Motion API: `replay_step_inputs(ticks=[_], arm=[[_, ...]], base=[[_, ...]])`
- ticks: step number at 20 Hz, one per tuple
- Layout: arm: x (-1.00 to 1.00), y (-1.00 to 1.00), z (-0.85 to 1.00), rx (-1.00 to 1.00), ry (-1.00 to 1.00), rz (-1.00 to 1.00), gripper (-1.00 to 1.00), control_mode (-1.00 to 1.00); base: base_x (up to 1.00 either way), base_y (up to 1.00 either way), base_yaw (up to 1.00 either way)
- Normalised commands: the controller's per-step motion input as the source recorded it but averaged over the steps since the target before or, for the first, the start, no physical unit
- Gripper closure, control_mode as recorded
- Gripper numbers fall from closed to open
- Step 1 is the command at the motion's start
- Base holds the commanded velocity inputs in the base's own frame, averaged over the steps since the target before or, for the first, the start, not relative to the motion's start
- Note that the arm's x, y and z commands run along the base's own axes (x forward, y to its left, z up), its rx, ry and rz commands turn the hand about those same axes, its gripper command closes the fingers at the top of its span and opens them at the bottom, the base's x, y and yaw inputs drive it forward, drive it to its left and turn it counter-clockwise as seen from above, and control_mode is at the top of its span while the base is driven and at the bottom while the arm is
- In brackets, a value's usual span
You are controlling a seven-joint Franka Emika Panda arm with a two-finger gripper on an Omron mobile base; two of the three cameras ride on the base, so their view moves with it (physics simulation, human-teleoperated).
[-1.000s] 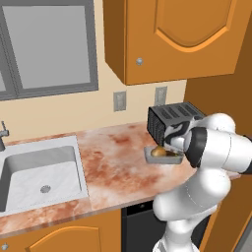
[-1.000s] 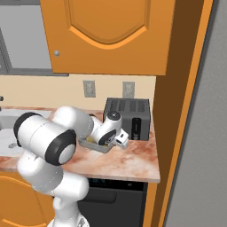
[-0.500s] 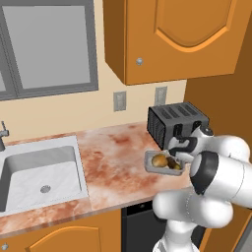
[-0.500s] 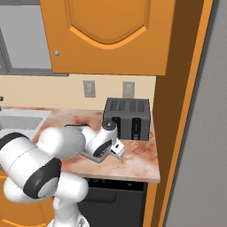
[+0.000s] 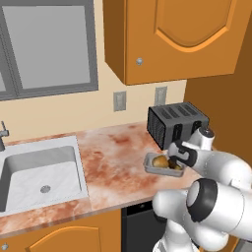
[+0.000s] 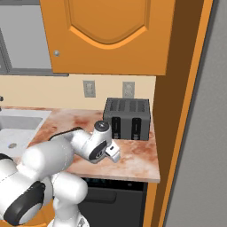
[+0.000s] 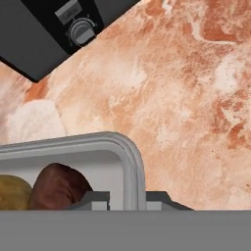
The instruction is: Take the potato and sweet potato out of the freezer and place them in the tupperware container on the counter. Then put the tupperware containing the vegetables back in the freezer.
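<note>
I see the counter [image 5: 113,162] running from the sink [image 5: 39,170] on its left end to the black toaster [image 5: 178,124] near its right end. The grey tray [image 5: 150,166] sits on the counter just in front of the toaster, toward the counter's front edge. Both vegetables lie inside the tray: the tan potato [image 5: 160,161] and, touching it on the side nearer my arm, the darker sweet potato [image 7: 58,188]. My gripper [image 7: 127,200] is at the tray's end wall, its two fingertips [image 7: 95,199] set either side of the rim, one inside and one outside; I cannot tell whether they press on it.
</note>
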Motion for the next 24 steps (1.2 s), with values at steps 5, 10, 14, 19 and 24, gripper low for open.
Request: replay_step_inputs(ticks=[5, 10, 14, 19, 24], arm=[[-0.04, 0.24, -0.08, 0.00, 0.09, -0.06, 1.00, -1.00], [-0.52, 0.08, 0.70, 0.02, -0.14, -0.06, 1.00, -1.00], [-0.67, 0.00, 0.95, 0.10, -0.22, -0.05, 1.00, -1.00], [-0.70, 0.00, 1.00, 0.11, -0.18, -0.04, 1.00, -1.00], [-0.72, 0.03, 1.00, 0.03, -0.05, 0.00, 1.00, -1.00]], base=[[0.00, 0.00, 0.00], [0.00, 0.00, 0.00], [0.00, 0.00, 0.00], [0.00, 0.00, 0.00], [0.00, 0.00, 0.00]])
